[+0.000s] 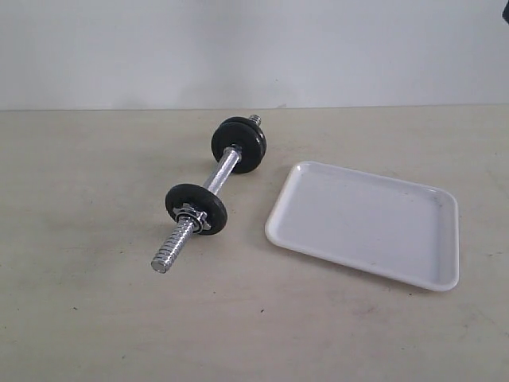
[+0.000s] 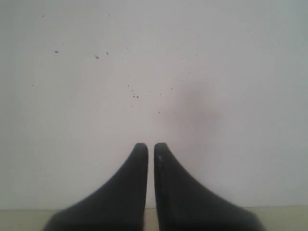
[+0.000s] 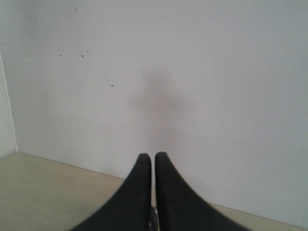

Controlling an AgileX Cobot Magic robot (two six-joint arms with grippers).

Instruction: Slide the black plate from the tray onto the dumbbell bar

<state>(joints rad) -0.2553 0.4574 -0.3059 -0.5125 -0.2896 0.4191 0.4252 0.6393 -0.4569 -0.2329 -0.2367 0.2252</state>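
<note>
The chrome dumbbell bar (image 1: 221, 173) lies slantwise on the table, left of the white tray (image 1: 366, 224). One black disc (image 1: 208, 199) sits on its near end behind a star nut (image 1: 193, 217). A thicker black stack (image 1: 238, 145) sits at the far end. I see no disc in the tray, and a separate black plate is nowhere in view. Neither gripper shows in the exterior view. My left gripper (image 2: 150, 146) is shut and faces a white wall. My right gripper (image 3: 153, 155) is shut too, with a small shiny glint low in its gap.
The beige table (image 1: 95, 302) runs back to a white wall (image 1: 254, 48). The bar's bare threaded end (image 1: 172, 248) points toward the front left. Both wrist views show mostly wall with a strip of table below.
</note>
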